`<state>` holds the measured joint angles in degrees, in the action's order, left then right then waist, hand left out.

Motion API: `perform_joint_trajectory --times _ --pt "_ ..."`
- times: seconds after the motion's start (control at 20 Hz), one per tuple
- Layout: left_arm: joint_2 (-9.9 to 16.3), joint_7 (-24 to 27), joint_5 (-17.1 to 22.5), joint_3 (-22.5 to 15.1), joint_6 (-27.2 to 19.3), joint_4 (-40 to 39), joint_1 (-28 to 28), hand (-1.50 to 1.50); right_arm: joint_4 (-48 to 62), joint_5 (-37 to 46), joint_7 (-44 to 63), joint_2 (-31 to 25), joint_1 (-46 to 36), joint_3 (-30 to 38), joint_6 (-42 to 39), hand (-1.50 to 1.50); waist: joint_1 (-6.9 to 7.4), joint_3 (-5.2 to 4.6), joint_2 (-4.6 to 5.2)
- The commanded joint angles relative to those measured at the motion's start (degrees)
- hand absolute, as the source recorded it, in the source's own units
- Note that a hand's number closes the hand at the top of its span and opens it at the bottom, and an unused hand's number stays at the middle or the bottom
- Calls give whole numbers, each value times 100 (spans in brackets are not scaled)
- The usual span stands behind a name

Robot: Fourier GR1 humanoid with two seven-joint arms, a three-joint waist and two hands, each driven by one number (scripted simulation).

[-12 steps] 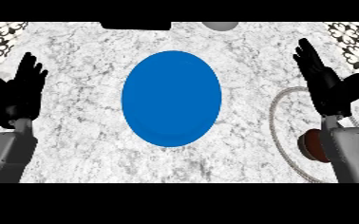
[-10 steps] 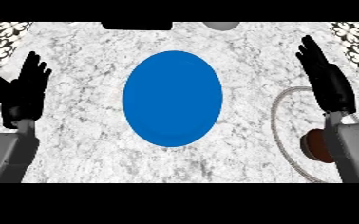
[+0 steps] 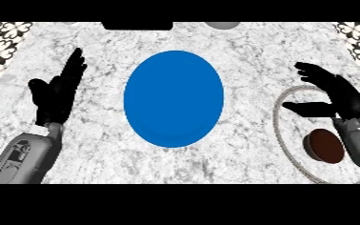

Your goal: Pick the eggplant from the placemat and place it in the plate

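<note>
The blue plate [image 3: 174,98] is seen mid-counter. Right of it, the eggplant [image 3: 324,145] lies on the placemat [image 3: 283,138], under the released right hand [image 3: 336,95]. Left of it, the left hand [image 3: 57,91] is held open.

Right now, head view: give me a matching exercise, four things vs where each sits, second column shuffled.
Things:
1. plate
2. eggplant
3. left hand
4. right hand

Places:
A. left side, fingers straight, resting
B. centre of the counter
C. above the placemat's far edge, open
D. on the placemat at the right edge

Pairs: 1-B, 2-D, 3-A, 4-C
</note>
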<state>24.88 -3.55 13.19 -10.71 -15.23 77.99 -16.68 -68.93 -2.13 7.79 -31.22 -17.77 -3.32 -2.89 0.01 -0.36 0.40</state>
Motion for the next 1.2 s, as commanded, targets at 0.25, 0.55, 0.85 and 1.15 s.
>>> perform_joint_trajectory --times 0.25,0.55,0.85,1.15 --pt "-262 61 -410 -269 112 484 469 0 -371 743 -929 -43 1451 -92 321 -150 -32 34 -56" --pt "-224 7 -353 25 376 163 139 0 -558 577 -859 -1129 1058 768 -163 -150 -49 32 -47" --pt "-149 -310 -370 59 395 304 -52 0 -625 820 574 -2324 782 325 -1666 -150 -5 25 -43" --pt "-259 -30 -497 82 491 205 175 0 -491 475 1374 -2775 319 343 -3024 -150 30 30 -36"
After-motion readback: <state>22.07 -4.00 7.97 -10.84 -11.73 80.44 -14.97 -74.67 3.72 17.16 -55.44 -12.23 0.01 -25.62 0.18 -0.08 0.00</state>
